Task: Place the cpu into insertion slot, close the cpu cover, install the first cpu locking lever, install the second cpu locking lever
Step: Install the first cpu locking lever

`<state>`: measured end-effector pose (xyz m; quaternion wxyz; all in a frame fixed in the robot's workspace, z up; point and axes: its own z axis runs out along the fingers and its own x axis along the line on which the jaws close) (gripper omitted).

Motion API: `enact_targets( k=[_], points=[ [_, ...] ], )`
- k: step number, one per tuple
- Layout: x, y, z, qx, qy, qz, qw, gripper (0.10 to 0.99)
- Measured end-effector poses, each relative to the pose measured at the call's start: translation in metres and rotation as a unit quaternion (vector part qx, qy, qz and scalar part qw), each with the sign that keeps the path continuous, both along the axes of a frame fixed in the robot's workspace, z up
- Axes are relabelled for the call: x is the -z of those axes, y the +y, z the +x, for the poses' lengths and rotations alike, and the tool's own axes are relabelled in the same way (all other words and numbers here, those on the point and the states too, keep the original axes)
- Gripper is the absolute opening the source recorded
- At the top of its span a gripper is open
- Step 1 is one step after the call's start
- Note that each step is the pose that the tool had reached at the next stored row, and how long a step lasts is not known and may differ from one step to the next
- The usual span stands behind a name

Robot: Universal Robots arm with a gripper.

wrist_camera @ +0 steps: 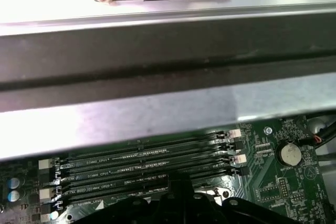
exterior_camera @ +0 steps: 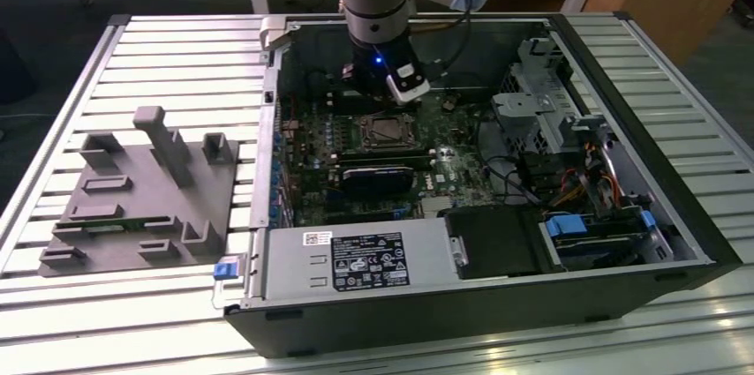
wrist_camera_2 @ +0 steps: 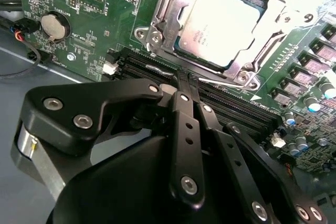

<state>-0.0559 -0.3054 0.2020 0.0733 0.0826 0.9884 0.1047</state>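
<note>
The gripper (wrist_camera_2: 185, 80), jaws pressed together on nothing visible, is hovering over the memory slots (wrist_camera_2: 236, 109), its tips meeting the thin locking lever (wrist_camera_2: 226, 82) that is lying crosswise along the gripper-facing edge of the cpu (wrist_camera_2: 223, 22), which is sitting in the insertion slot (exterior_camera: 363, 132).

A slatted metal table (exterior_camera: 177, 48) carries the open computer case (exterior_camera: 471, 304) and a grey, seemingly plastic fixture (exterior_camera: 141, 207).

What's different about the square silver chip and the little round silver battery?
The cpu is square; the battery is round. The cpu looks bigger than the battery. The cpu cover frames the cpu's edges; nothing covers the battery. Both are silvery and flat, on the green board.
</note>
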Motion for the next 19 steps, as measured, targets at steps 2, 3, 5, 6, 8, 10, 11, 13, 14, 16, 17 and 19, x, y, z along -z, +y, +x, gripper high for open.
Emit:
enact_targets(
  k=[2, 3, 5, 6, 8, 10, 11, 13, 14, 16, 17, 19],
  points=[
    [0.0004, 0.0001, -0.0018, 0.002, -0.0012, 0.0002, 1.0, 0.106],
    [0.0007, 0.0002, -0.0025, 0.003, -0.0017, 0.0003, 1.0, 0.106],
    [0.001, 0.0004, -0.003, 0.006, -0.0024, 0.0002, 1.0, 0.106],
    [0.0011, 0.0006, -0.003, 0.007, -0.0026, 0.0003, 1.0, 0.106],
    [0.0013, 0.001, -0.003, 0.009, -0.0026, 0.0002, 1.0, 0.106],
    [0.0016, 0.0013, -0.0027, 0.014, -0.0026, 0.0001, 0.9999, 0.106],
    [0.0017, 0.0014, -0.0025, 0.018, -0.0026, -0.0001, 0.9998, 0.106],
    [0.002, 0.0017, -0.0022, 0.027, -0.0026, -0.0004, 0.9996, 0.106],
    [0.0021, 0.0019, -0.0021, 0.032, -0.0027, -0.0005, 0.9995, 0.106],
    [0.0024, 0.0024, -0.0019, 0.041, -0.0027, -0.0006, 0.9991, 0.106],
    [0.0025, 0.0026, -0.0019, 0.046, -0.0027, -0.0006, 0.9989, 0.106],
    [0.0028, 0.0032, -0.0019, 0.056, -0.0026, -0.0006, 0.9984, 0.106]
  ],
)
